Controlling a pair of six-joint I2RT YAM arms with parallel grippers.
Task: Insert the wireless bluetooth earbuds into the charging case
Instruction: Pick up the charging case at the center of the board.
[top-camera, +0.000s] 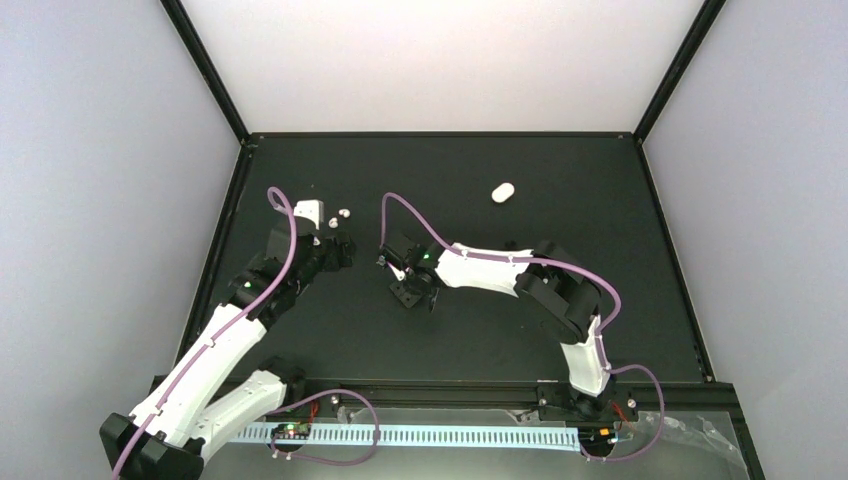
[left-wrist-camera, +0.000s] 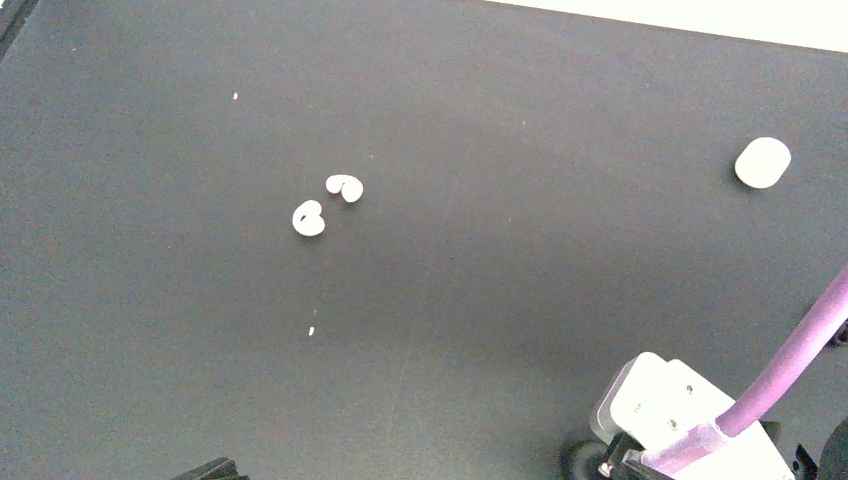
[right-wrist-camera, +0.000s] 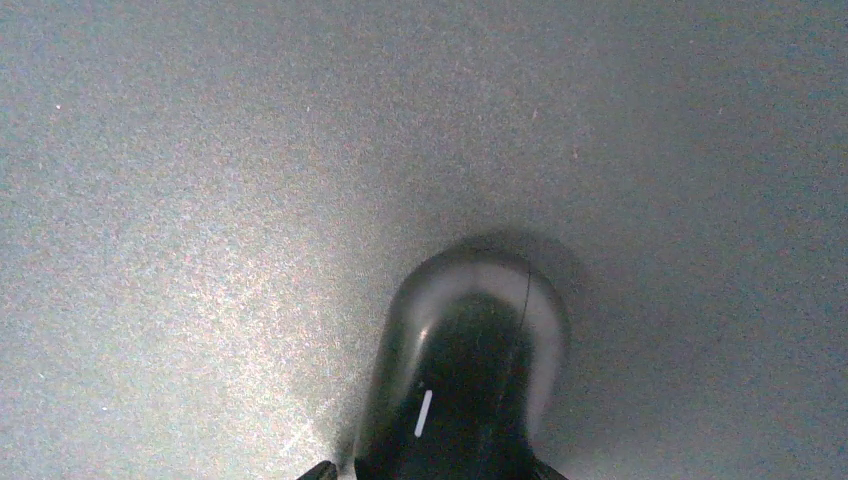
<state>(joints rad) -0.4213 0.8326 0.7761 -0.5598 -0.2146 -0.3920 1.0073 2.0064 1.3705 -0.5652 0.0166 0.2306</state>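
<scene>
Two tiny white earbuds (left-wrist-camera: 309, 219) (left-wrist-camera: 346, 187) lie side by side on the black table; they also show in the top view (top-camera: 340, 214), just beyond my left gripper (top-camera: 338, 250). That gripper is open and empty. Both of its fingertips (left-wrist-camera: 212, 468) show, at the bottom edge of the left wrist view. My right gripper (top-camera: 410, 292) points down at mid-table. It is shut on the charging case (right-wrist-camera: 465, 380), which shows here as glossy black, rounded and upright, with a short white mark. The case touches the table.
A white oval pebble-shaped object (top-camera: 502, 192) lies alone toward the far side; it also shows in the left wrist view (left-wrist-camera: 762, 162). The black table (top-camera: 600, 170) has a raised black frame round it. The right arm's white wrist block (left-wrist-camera: 680, 410) sits close to my left gripper's right.
</scene>
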